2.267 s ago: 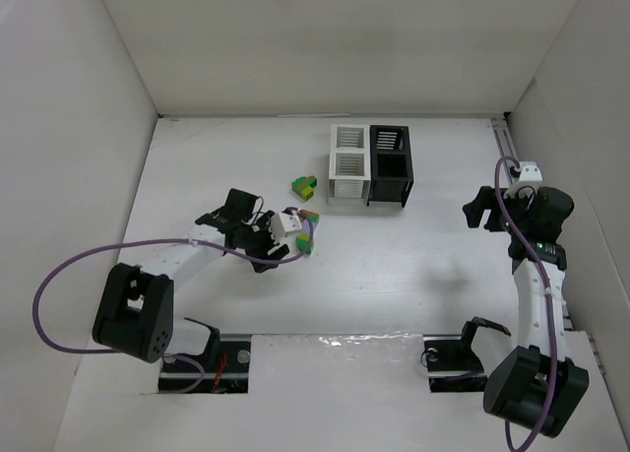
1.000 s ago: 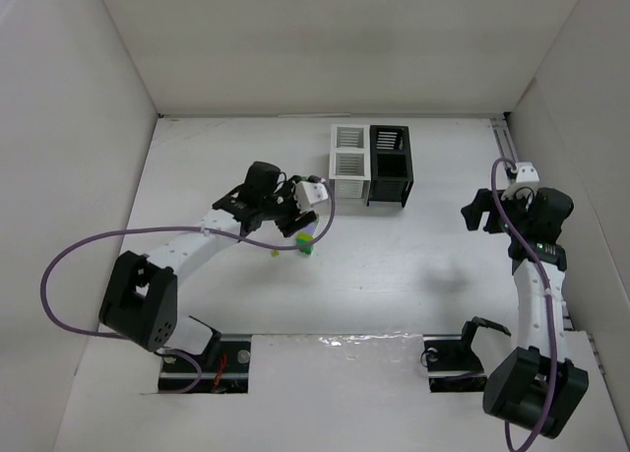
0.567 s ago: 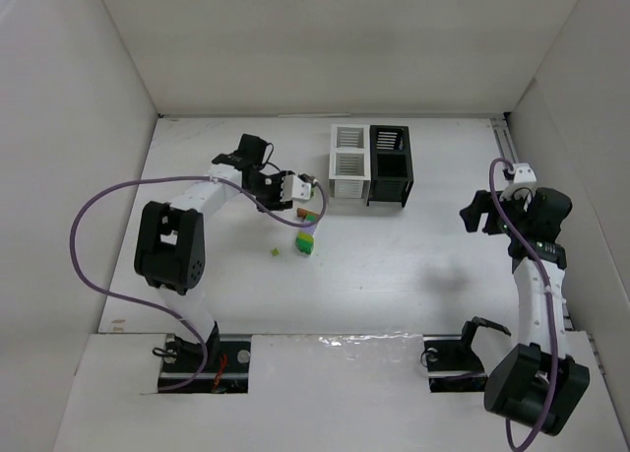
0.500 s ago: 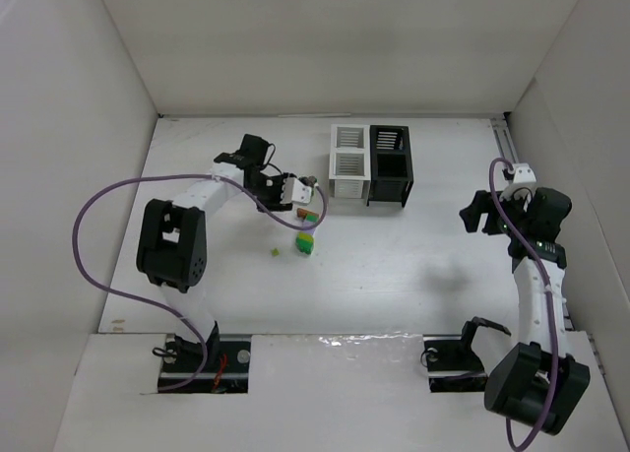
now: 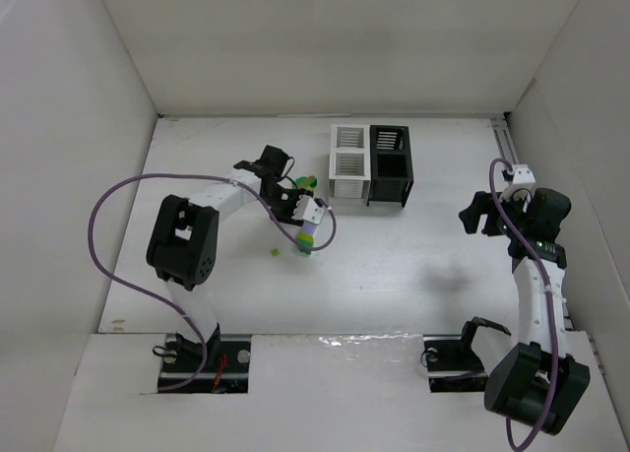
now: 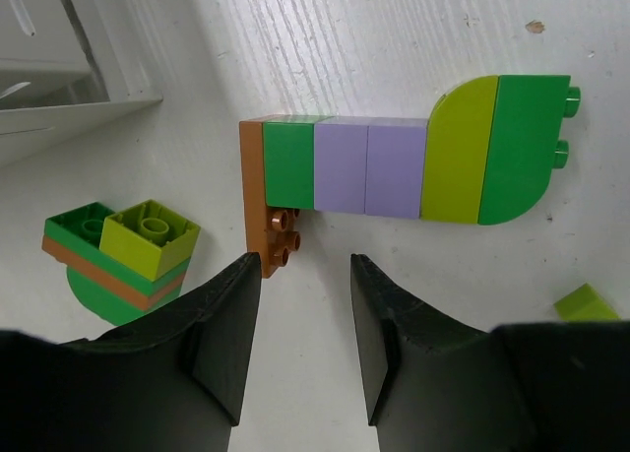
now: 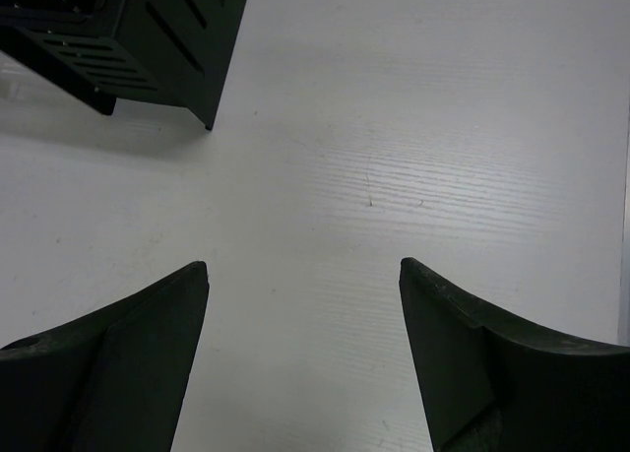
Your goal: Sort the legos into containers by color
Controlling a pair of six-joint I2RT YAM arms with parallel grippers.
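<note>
A long stack of legos (image 6: 394,166) lies flat on the table: an orange-brown plate, green, two lavender, yellow-green and green bricks. From above this long stack (image 5: 307,237) lies left of the containers. A short green, orange-brown and yellow-green stack (image 6: 118,260) sits close by, and from above the short stack (image 5: 303,186) lies by the white bins. My left gripper (image 6: 305,265) hovers just short of the orange-brown end, open with a narrow gap and nothing in it. The containers (image 5: 371,164) stand at the back centre. My right gripper (image 7: 303,265) is open over bare table.
A loose yellow-green bit (image 6: 586,302) lies right of the long stack, and from above this bit (image 5: 277,252) sits left of it. A white bin wall (image 6: 59,58) is close at the upper left. A black bin (image 7: 128,29) stands ahead of the right gripper. White walls enclose the table.
My left wrist has swung right and towards the near side, over the legos, and its jaws have narrowed. The short stack by the white bins now shows. The right arm has stayed put.
</note>
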